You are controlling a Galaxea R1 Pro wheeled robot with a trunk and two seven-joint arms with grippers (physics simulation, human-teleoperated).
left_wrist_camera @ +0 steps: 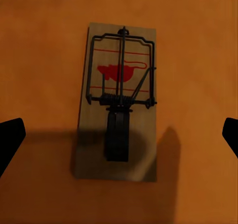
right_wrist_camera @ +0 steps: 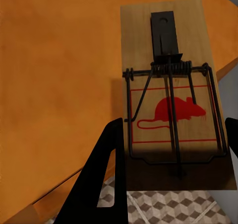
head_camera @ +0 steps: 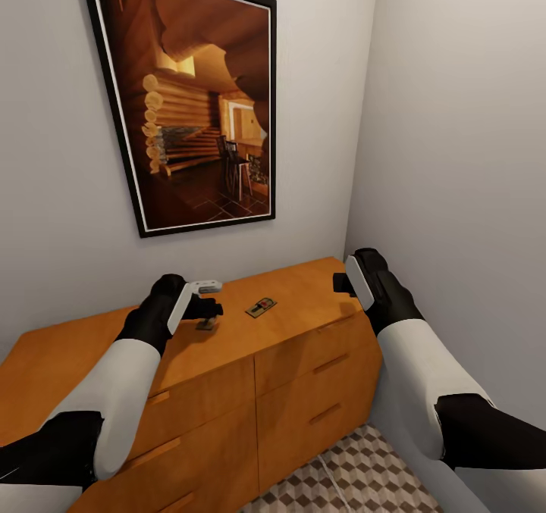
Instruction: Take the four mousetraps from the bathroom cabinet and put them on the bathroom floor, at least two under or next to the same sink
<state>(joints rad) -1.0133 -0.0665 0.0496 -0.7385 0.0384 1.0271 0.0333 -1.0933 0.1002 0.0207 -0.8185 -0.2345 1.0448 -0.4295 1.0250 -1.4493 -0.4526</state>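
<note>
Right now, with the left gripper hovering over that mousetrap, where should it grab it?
By the two long edges of its wooden base, coming straight down from above. The mousetrap lies flat on the cabinet top, with the spring and wire bar filling its middle. The open left gripper straddles its width.

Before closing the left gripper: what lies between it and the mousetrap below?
Nothing; the left wrist view shows the mousetrap bare on the cabinet, between the open fingers.

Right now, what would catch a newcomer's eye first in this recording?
The big black-framed log-cabin picture on the wall above the orange-brown cabinet. Then the mousetraps: one lying mid-top between the arms, one beneath the open left gripper, and one between the right gripper's fingers at the cabinet's edge.
</note>
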